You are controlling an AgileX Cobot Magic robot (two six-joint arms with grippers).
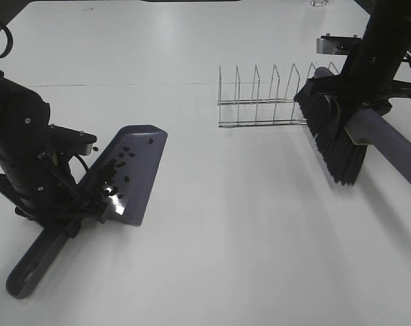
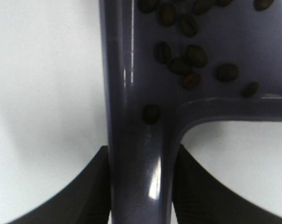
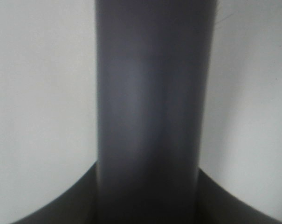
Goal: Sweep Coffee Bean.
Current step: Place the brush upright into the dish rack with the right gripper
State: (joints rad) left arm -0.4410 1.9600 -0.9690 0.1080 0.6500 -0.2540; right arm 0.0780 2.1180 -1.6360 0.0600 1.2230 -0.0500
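Nearest me, my left gripper is clenching the dustpan by its handle, with both fingers pressing the handle's sides in the left wrist view. The beans are lying inside the pan, most of them bunching at the handle end and a few sitting scattered toward the lip. Farther back on the right, my right gripper is grasping the brush by its grey handle, which is filling the gap between the jaws in the right wrist view. The black bristles are pointing down at the table; I cannot tell whether they are touching it. Farthest, a wire rack is standing just beside the brush.
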